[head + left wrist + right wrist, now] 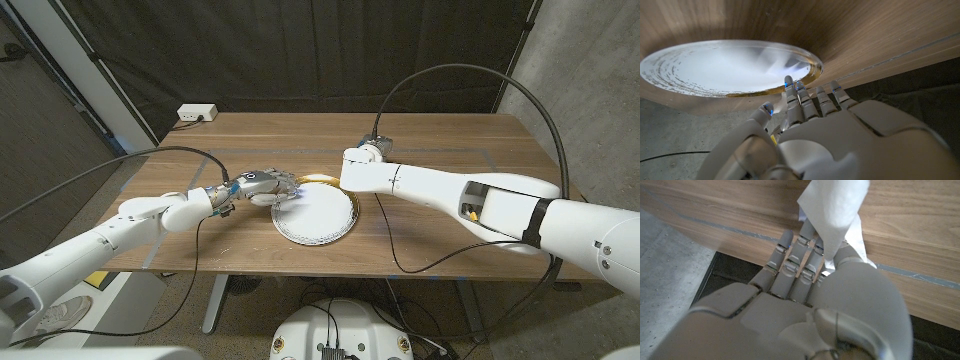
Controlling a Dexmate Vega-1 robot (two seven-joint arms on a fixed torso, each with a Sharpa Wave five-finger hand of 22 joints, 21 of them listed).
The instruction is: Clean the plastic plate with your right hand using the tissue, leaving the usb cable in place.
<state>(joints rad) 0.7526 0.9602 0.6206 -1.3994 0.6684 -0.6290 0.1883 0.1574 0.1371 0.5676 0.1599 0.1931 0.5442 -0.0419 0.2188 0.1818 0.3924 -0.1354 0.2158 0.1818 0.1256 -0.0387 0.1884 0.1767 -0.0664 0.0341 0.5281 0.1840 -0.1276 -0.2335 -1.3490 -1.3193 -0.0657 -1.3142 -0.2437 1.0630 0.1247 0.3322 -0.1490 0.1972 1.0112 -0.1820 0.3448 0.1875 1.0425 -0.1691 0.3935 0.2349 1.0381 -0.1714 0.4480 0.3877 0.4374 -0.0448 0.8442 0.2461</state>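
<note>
Both arms are reaching in over the table (440,135) from the near edge. Starting with the left hand (262,184): it's sitting just beside the plate (318,217), on the plate's left rim, fingers curled toward it. The left wrist view is showing those fingertips (789,81) right at the plate's (725,67) gold-edged rim, with nothing between them, though whether they're actually touching the rim is hard to tell. The plate itself is lying flat on the wood, white in the middle, near the table's front edge. Moving across to the right hand (362,160): it's hovering just beyond the plate's far right rim, mostly hidden behind its own wrist in the head view. The right wrist view is giving a better look: the hand (805,260) is pinching a white tissue (832,210) between thumb and fingers, the tissue sticking out past the fingertips over the wood. Far behind the plate, at the table's back left corner, a white power strip (197,113) is lying.
</note>
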